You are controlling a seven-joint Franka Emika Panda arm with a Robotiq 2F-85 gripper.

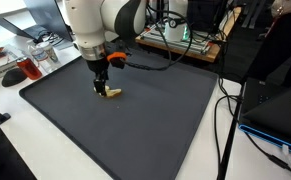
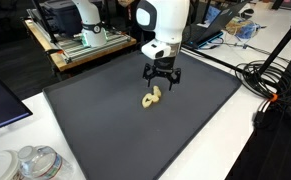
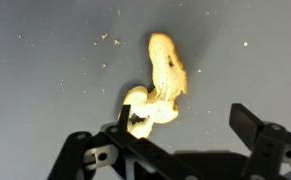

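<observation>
Wrist view shows the claw [image 3: 185,130] with its jaws spread wide and nothing held between them. A tan lumpy piece [image 3: 163,80] lies flat on the dark surface [image 3: 45,90]. One jaw stands over the near end of the piece and the opposite jaw stands well off to its side, so the piece sits off-centre in the gap. Contact between the near jaw and the piece cannot be confirmed. In both exterior views the claw [image 1: 101,82] [image 2: 161,82] hangs just above the piece [image 1: 110,94] [image 2: 151,97], with bare surface on every side of it.

The step in hand is judged to be positioning before a grasp. The next move calls for a small sideways correction to centre the piece in the gap. The claw then needs to descend until both jaws flank the piece at surface level. Because the piece is irregular, closing across its narrow waist appears the most secure option.
</observation>
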